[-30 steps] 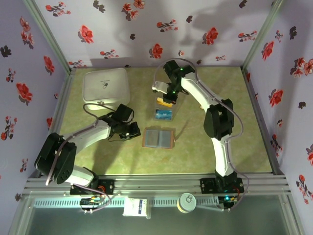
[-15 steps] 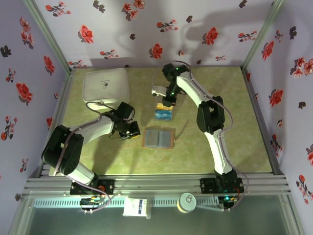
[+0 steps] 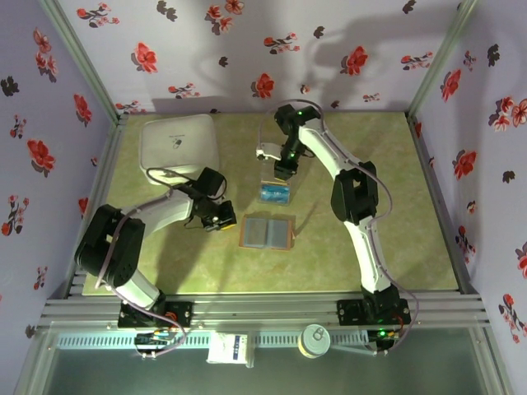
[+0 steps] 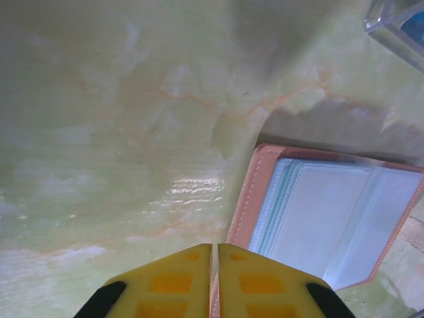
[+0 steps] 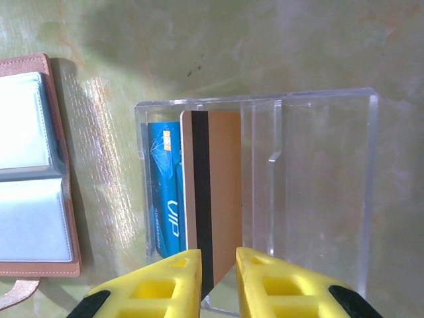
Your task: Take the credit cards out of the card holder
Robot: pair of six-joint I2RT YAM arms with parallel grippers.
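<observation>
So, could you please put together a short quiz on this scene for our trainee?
1. True or false: the card holder lies open.
2. The blue card sits in: A) the card holder, B) the clear box, C) neither.
3. Which end effector has its fingers pressed together?
Key: 1 true; 2 B; 3 the left end effector.
</observation>
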